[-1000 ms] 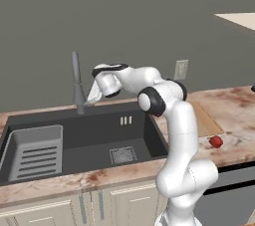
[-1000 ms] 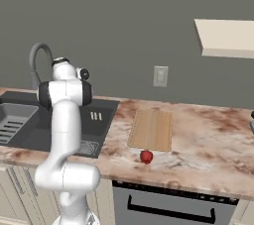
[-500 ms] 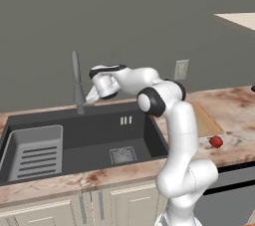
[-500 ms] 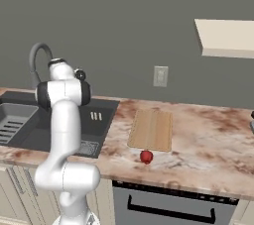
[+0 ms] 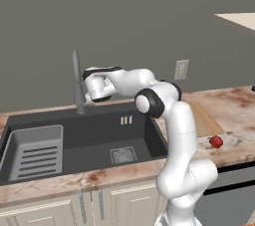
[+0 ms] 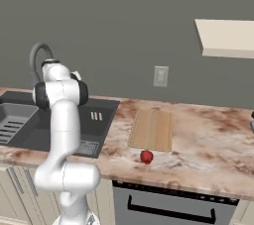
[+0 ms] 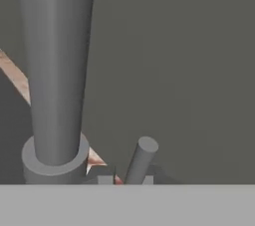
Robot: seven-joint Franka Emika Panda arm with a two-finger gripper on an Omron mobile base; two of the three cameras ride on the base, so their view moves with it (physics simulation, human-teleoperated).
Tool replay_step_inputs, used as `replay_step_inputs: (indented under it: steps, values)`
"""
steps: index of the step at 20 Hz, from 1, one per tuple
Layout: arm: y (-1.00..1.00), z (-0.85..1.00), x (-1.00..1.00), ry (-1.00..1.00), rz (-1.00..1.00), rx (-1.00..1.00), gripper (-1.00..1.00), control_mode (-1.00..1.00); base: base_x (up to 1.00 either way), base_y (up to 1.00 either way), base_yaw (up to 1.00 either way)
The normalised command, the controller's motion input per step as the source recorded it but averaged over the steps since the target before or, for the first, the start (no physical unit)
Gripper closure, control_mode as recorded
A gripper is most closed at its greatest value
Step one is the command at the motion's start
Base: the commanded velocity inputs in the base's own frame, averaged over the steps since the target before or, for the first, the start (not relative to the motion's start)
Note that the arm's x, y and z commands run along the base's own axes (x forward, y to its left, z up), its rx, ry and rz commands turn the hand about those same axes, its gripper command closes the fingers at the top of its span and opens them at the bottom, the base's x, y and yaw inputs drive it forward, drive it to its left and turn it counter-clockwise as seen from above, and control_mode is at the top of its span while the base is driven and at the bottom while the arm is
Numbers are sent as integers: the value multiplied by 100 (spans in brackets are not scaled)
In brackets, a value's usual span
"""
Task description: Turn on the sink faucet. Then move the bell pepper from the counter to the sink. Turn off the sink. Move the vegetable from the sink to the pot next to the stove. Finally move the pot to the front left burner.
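The sink faucet (image 5: pixel 75 76) stands upright behind the dark sink (image 5: pixel 142 138). My gripper (image 5: pixel 86 101) is open and low at the faucet's base. In the hand view the thick spout (image 7: pixel 57 70) rises at the left, and the thin lever (image 7: pixel 141 159) pokes up just past my gripper (image 7: pixel 125 179), close to the right fingertip (image 7: pixel 147 178). The red bell pepper (image 5: pixel 215 142) (image 6: pixel 146 156) lies on the counter (image 6: pixel 213 140) near its front edge, right of the sink. The pot and the stove are out of view.
A slotted tray insert (image 5: pixel 36 150) fills the sink's left half, and the drain grate (image 5: pixel 122 155) sits in the middle. A wooden cutting board (image 6: pixel 151 129) lies behind the pepper. A wall outlet (image 6: pixel 160 76) and a shelf (image 6: pixel 225 38) hang above the counter.
The hand has edged slightly left and down toward the faucet's base. The pepper has not moved.
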Motion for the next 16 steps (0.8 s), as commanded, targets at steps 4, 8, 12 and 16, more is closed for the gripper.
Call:
replay_step_inputs:
  steps: [4, 8, 12, 16]
  values:
    - [-51, -7, 0, 0, -13, 4, 100, -100, 0, 0, 0]
    - [-56, -10, 0, 0, -9, 5, 100, -100, 0, 0, 0]
    - [-56, -12, 0, 0, -5, 6, 100, -100, 0, 0, 0]
    - [-61, -21, 0, 0, -4, 8, 100, -100, 0, 0, 0]
